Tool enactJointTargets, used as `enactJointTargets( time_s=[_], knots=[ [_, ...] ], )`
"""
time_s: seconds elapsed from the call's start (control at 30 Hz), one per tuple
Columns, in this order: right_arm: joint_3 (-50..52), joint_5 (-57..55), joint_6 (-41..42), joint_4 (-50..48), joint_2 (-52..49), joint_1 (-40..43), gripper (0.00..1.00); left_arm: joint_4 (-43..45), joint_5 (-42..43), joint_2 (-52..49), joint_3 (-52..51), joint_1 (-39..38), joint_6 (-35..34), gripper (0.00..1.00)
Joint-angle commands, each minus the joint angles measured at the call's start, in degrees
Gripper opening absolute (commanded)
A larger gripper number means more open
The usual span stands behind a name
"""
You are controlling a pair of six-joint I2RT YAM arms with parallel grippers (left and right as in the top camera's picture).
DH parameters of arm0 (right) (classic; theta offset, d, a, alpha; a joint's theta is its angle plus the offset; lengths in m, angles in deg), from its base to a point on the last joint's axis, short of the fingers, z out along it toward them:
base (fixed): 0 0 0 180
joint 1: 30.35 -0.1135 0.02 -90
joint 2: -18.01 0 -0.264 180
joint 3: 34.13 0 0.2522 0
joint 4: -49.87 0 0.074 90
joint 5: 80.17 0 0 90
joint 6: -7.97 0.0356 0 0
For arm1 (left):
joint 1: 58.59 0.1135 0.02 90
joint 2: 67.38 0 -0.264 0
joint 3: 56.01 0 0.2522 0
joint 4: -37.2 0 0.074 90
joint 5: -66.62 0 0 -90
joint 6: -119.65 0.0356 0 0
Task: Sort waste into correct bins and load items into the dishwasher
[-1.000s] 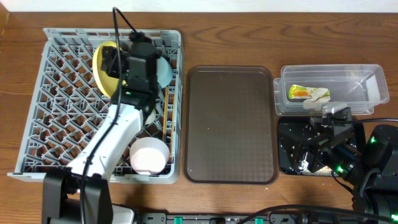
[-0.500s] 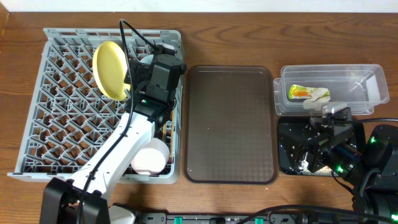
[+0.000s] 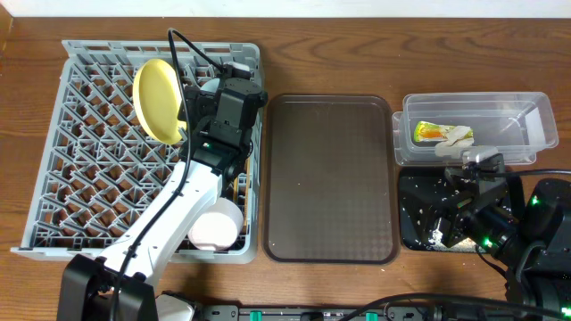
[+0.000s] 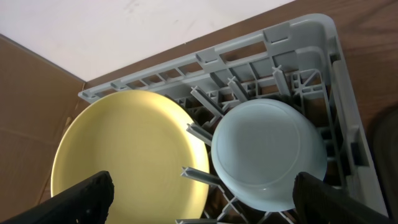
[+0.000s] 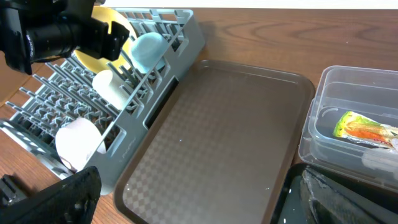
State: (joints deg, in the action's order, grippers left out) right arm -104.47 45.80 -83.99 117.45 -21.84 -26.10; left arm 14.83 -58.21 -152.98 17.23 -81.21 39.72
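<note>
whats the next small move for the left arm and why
Probably lift the left gripper straight up, away from the dish rack. Its jaws stand open with nothing between them, and the yellow plate and light blue bowl both rest among the pegs, apparently seated.

From overhead we look straight down on the whole worktop [image 3: 357, 53]: dish rack [image 3: 98, 169] left, brown tray [image 3: 330, 178] centre, clear tub [image 3: 526, 120] right. Our left wrist view hangs close above the rack's far corner, facing down onto the yellow plate [image 4: 124, 155] and light blue bowl [image 4: 267, 149]. Our right wrist view sits high at the right, facing left across the tray toward the rack; both wrist views share plate and bowl.
</note>
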Motion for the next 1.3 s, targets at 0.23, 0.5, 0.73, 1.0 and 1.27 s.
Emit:
enactJointTargets(
  time_s=[0.23, 0.5, 0.73, 1.0, 1.27],
  knots=[
    [-0.63, -4.59, -1.25, -2.19, 0.15, -0.57, 0.99, 0.04, -0.11, 0.42, 0.42, 0.02, -1.18, 0.94],
    [2.38, -4.48, -6.56, -31.93, 1.46, -2.27, 0.99, 0.02, -0.11, 0.42, 0.42, 0.02, -1.18, 0.94],
    [15.87, -10.56, -10.78, -57.31, 12.87, -5.99, 0.99, 0.04, -0.11, 0.42, 0.42, 0.02, -1.18, 0.95],
    [35.82, -17.38, -10.78, -60.65, 31.69, -6.64, 0.99, 0.02, -0.11, 0.42, 0.42, 0.02, -1.18, 0.95],
    [53.13, -17.97, -10.16, -75.43, 39.04, -7.39, 0.99, 0.02, -0.11, 0.42, 0.42, 0.02, -1.18, 0.95]
  ],
)
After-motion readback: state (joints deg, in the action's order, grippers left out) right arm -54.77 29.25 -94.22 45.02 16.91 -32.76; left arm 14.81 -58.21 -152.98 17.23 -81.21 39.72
